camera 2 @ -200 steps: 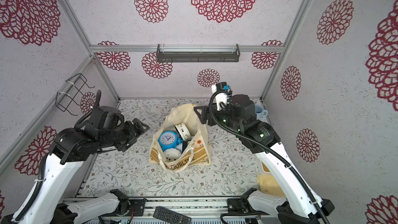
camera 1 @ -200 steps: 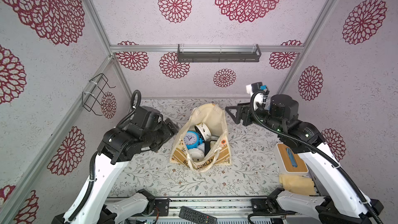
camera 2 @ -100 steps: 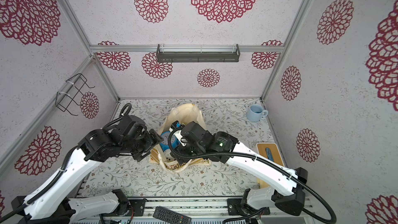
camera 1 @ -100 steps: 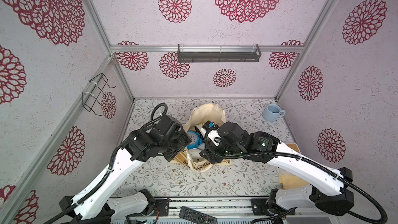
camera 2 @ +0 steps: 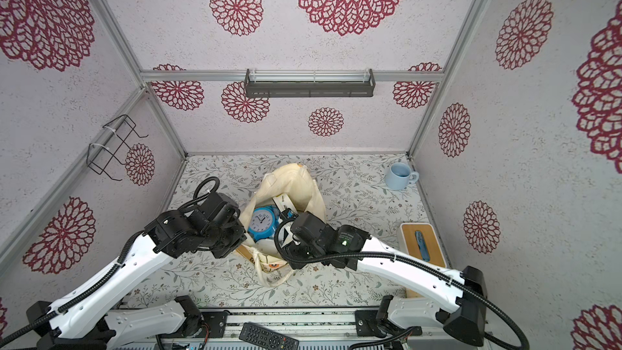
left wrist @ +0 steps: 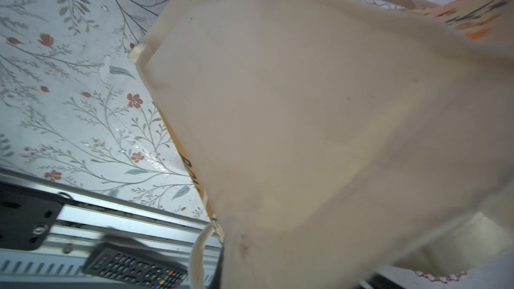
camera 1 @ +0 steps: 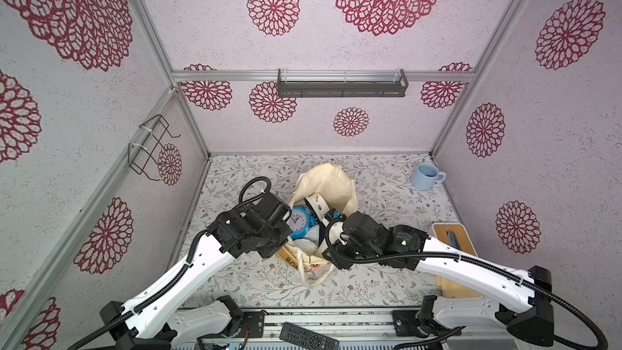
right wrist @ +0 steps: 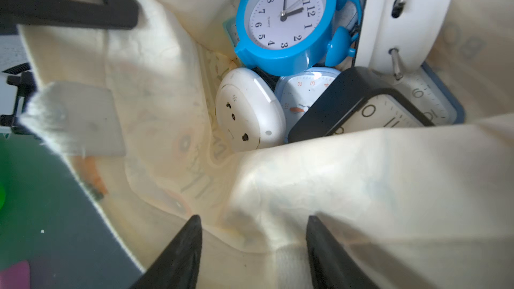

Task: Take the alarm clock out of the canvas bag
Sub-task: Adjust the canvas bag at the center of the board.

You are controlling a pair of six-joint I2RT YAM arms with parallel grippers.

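Observation:
The cream canvas bag (camera 1: 331,180) (camera 2: 292,180) stands mid-table with its mouth open. A blue twin-bell alarm clock (camera 1: 301,222) (camera 2: 262,223) (right wrist: 283,18) lies on top inside, face up, among other clocks: a white round one (right wrist: 250,109), a pale blue one (right wrist: 303,90) and a black one (right wrist: 358,98). My left gripper (camera 1: 276,250) is at the bag's left rim; bag cloth (left wrist: 306,107) fills the left wrist view and hides the fingers, and it looks shut on the rim. My right gripper (right wrist: 253,219) (camera 1: 331,257) is open, its fingers astride the bag's near rim.
A pale blue mug (camera 1: 425,176) stands at the back right. A wooden-topped box (camera 1: 452,240) with a blue tool on it sits at the right edge. A black remote (camera 1: 309,338) (left wrist: 133,266) lies on the front rail. A wire rack (camera 1: 148,149) hangs on the left wall.
Both arms have swung in from the sides to the bag's mouth. The left gripper has closed at the left rim, and the right gripper's jaws have narrowed over the near rim.

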